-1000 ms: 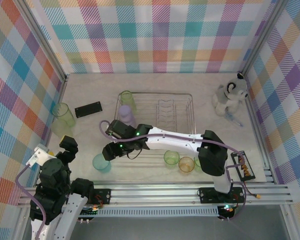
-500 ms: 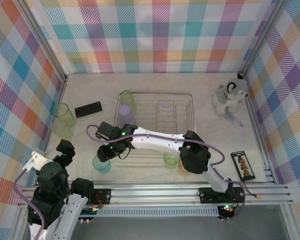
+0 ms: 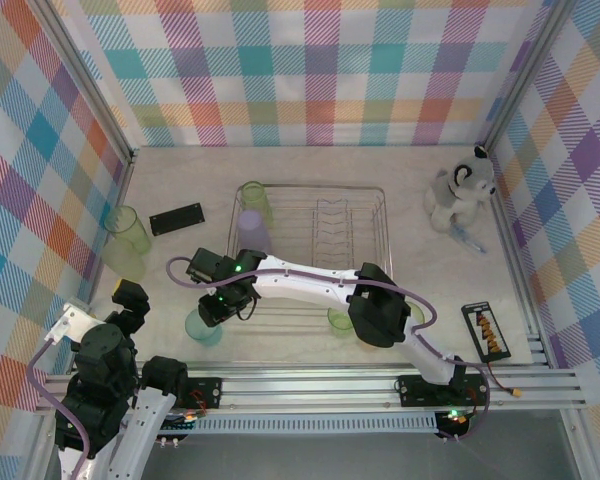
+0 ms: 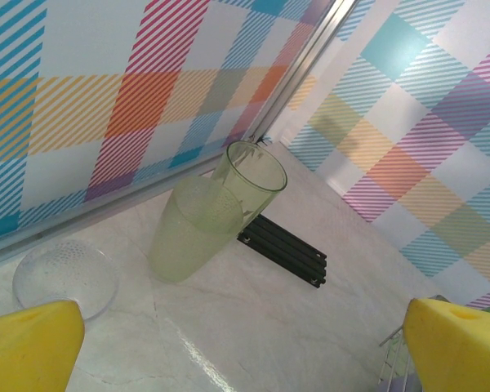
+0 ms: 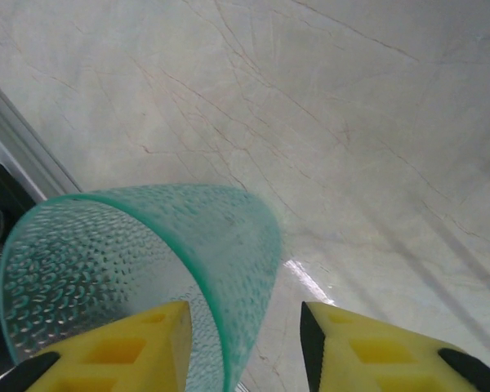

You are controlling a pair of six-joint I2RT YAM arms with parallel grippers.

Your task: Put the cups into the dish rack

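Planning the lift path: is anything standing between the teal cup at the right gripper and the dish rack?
Nothing visible. The teal cup stands just off the dish rack's near-left corner, with the right gripper straddling its wall. A lavender cup and a green cup already sit in the rack's far-left corner.

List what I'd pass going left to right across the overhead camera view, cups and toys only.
In order: tall green cup → teal cup → lavender cup → small green cup → plush dog.
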